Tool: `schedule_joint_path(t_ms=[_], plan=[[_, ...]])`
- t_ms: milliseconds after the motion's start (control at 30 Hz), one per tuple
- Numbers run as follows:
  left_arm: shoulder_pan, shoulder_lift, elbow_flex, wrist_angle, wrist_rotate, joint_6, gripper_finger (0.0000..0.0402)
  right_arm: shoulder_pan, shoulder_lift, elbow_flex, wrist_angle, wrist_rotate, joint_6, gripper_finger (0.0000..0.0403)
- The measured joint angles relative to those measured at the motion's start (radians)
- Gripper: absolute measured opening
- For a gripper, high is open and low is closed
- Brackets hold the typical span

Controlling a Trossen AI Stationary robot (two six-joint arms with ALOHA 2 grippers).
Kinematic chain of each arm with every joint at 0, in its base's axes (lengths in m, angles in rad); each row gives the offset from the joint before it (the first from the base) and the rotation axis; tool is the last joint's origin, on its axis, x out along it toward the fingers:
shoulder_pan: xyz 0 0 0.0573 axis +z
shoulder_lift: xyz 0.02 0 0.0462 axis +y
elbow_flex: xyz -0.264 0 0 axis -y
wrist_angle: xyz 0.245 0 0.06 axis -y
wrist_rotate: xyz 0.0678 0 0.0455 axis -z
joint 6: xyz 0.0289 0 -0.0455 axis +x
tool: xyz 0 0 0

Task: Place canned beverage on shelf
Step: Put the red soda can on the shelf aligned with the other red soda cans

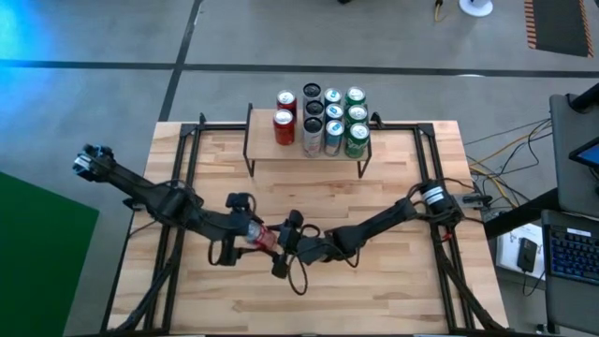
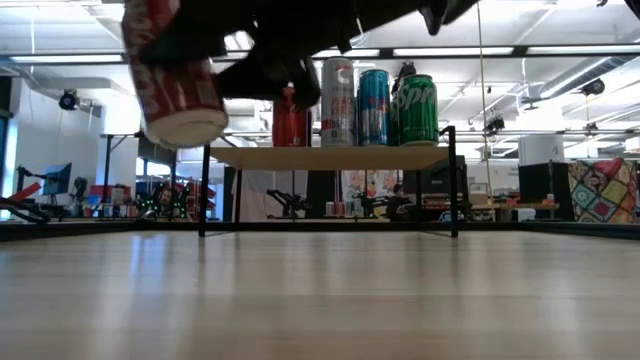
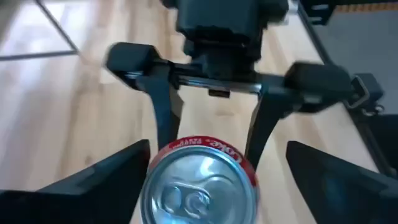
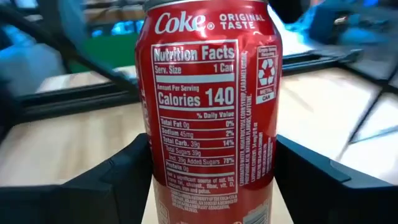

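Observation:
A red Coke can (image 1: pixel 262 236) is held in the air over the middle of the table. My right gripper (image 1: pixel 284 245) is shut on it. My left gripper (image 1: pixel 247 227) is open, and its fingers (image 3: pixel 93 186) stand on either side of the can's lid end (image 3: pixel 199 193). A gap shows at one finger. The low view shows the can (image 2: pixel 175 85) tilted, well above the table. The shelf (image 1: pixel 304 150) stands at the far middle, with several red, silver, blue and green cans (image 1: pixel 323 122) upright on it. My right gripper pinches the can's side wall (image 4: pixel 163 180) between its two fingers (image 4: pixel 112 186), on the lower half of the label. The fingers come about level from the table's right and lie across the can. The can is lifted clear and tilted, its lid toward my left gripper.
The shelf's thin black legs (image 2: pixel 204 190) stand on the far part of the table. Bare wood (image 1: pixel 309 300) lies on the near side of the grippers. Black frame rails (image 1: pixel 187 150) run along the table's left and right sides.

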Motion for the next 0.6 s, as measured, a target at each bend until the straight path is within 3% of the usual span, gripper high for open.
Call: schedule_joint_path(t_ms=[100, 200, 400, 600], plan=[[-0.001, -0.040, 0.000, -0.006, -0.034, 0.004, 0.0381, 0.012, 0.002, -0.041, 0.106, 0.099, -0.039, 0.0272], [-0.025, -0.109, -0.028, 0.005, -0.088, 0.003, 0.0395, 0.021, -0.001, -0.107, 0.303, 0.115, -0.097, 0.0272], [-0.036, -0.238, -0.226, 0.263, -0.109, 0.039, 0.0394, 0.008, -0.002, -0.228, 0.597, -0.010, -0.122, 0.0275], [-0.035, -0.258, -0.399, 0.573, -0.095, 0.106, 0.0393, -0.005, -0.003, -0.258, 0.675, -0.088, -0.100, 0.0276]])
